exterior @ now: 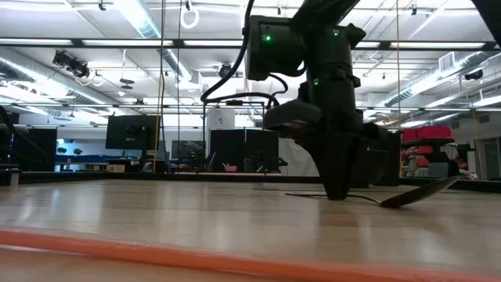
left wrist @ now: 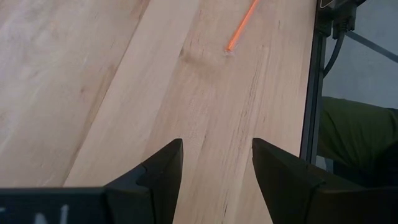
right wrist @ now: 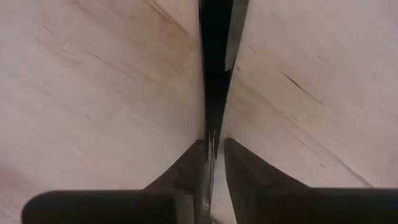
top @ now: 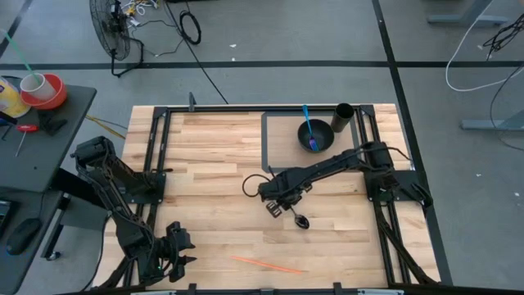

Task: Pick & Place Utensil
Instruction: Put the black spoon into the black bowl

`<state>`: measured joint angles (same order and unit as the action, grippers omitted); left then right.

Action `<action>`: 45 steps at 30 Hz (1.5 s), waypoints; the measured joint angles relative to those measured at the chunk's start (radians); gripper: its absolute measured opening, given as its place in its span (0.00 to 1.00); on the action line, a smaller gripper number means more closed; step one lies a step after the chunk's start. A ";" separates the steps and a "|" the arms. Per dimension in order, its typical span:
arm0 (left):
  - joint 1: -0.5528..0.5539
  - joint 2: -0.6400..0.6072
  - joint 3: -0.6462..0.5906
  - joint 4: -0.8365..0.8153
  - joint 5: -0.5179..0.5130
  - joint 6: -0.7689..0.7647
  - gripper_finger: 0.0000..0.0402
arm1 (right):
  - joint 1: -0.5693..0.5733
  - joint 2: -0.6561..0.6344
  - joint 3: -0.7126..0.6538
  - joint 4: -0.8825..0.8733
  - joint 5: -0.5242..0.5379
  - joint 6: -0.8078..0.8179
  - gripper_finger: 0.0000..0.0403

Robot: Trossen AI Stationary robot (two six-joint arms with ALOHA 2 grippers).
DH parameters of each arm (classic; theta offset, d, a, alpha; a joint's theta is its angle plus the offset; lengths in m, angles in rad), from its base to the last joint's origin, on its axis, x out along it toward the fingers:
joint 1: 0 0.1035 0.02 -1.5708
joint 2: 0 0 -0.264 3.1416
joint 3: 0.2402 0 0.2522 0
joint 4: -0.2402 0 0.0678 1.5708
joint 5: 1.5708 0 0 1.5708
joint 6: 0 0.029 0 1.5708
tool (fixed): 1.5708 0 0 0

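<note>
Right gripper lowered to the middle of the bench, its fingers closed narrowly around the handle of a black spoon, whose bowl rests on the wood just beside it; the right wrist view shows the handle pinched between both fingers. The grasp appears made, but lift and transfer remain. A dark bowl already holding a blue utensil sits on the tray, a likely destination. The left gripper waits, partly open, near the bench's front edge beside an orange stick.

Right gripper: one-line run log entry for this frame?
right gripper: shut on black spoon handle, at table | left gripper: open, idle, near edge
</note>
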<state>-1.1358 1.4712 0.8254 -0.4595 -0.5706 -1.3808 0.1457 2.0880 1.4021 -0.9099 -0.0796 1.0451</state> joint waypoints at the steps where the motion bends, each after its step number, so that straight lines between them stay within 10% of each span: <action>1: 0.000 0.000 0.000 0.000 0.000 0.000 0.49 | 0.005 0.000 0.000 0.001 0.016 0.017 0.15; 15: 0.000 0.000 0.000 0.000 0.000 0.000 0.49 | 0.056 -0.079 -0.001 -0.052 0.142 0.066 0.05; 23: 0.000 0.000 0.000 0.003 0.000 0.000 0.49 | 0.014 -0.305 0.006 -0.194 0.426 0.095 0.06; 34: 0.000 0.000 0.000 0.004 0.000 0.000 0.49 | -0.226 -0.480 0.008 -0.242 0.903 0.052 0.06; 45: 0.000 0.000 0.000 0.006 0.000 0.000 0.49 | -0.495 -0.456 -0.029 -0.089 0.959 -0.109 0.06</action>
<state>-1.1355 1.4712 0.8257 -0.4534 -0.5706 -1.3808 -0.3492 1.6324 1.3729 -0.9987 0.8793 0.9361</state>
